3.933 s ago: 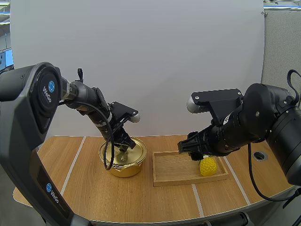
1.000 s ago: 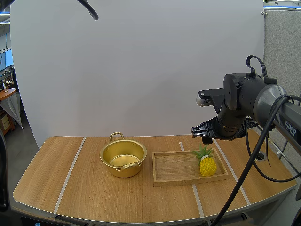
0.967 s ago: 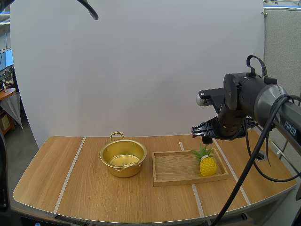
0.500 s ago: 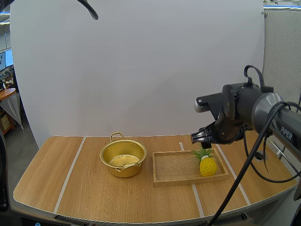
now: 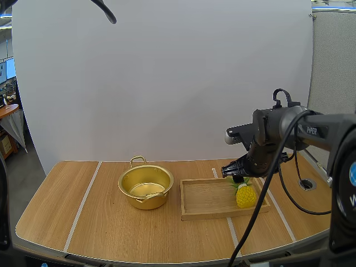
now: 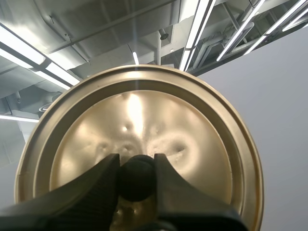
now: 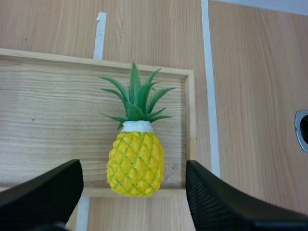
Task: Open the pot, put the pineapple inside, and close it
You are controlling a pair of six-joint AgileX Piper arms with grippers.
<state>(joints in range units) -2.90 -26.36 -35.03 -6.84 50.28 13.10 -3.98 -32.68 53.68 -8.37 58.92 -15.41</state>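
The golden pot [image 5: 146,187] stands open on the table, left of the wooden tray [image 5: 207,203]. A yellow pineapple [image 5: 245,194] with green leaves lies at the tray's right end. My right gripper [image 5: 235,174] hovers just above the pineapple's leaves; in the right wrist view its fingers [image 7: 45,197] stand wide apart on either side of the pineapple [image 7: 135,161], open and not touching it. In the left wrist view my left gripper [image 6: 136,175] is shut on the black knob of the golden lid [image 6: 192,144], held up in the air.
White tape lines [image 5: 83,203] cross the wooden table. A round hole [image 5: 306,183] sits in the table right of the tray. Bare wood lies in front of the pot and tray.
Earlier my left gripper was at the pot; the lid is now lifted away. My right gripper has come down and leftward to just over the pineapple.
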